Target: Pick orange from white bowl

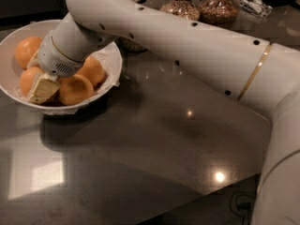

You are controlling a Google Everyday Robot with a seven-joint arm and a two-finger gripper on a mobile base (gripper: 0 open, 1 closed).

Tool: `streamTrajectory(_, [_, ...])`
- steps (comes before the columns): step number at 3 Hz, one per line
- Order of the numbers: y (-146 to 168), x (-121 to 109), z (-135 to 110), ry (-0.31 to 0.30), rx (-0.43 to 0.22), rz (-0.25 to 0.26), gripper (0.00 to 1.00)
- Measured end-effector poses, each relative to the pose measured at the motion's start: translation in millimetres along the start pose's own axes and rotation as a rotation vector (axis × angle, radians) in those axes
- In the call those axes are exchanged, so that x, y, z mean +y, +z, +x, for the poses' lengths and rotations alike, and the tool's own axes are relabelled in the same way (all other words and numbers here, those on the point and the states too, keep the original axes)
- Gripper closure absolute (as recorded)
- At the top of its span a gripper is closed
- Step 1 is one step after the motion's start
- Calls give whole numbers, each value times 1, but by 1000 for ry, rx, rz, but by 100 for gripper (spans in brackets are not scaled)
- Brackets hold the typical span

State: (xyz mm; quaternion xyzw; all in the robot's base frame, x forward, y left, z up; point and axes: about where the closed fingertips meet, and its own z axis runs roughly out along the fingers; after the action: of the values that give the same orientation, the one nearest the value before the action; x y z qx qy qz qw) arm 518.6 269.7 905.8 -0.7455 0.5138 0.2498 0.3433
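Note:
The white bowl (10, 42), lined with crinkled white paper, stands at the far left of the dark counter. Several oranges lie in it: one at the back left (26, 49), one at the left (27, 78), one at the front (76, 90) and one on the right (93, 68). No dark blemish shows on any of them, so I cannot tell which is the task's orange. My gripper (42, 89) reaches down into the bowl from the right, its cream tip between the left orange and the front orange. My white arm hides the bowl's middle.
Glass jars of grains (182, 7) (218, 6) stand along the back of the glossy dark counter (154, 139). A clear wrapped item (252, 3) lies at the back right. The counter's front edge runs across the lower right, with a cable (241, 203) below it.

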Motion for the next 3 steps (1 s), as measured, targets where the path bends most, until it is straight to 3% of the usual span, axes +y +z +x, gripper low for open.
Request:
streamTrajectory(1, [0,0,0,0,0,0,100])
streamTrajectory(2, [-7,0,-12,-30,-50,4,100])
streamTrajectory(3, [-35,-3,-36,-96,-99,32,100])
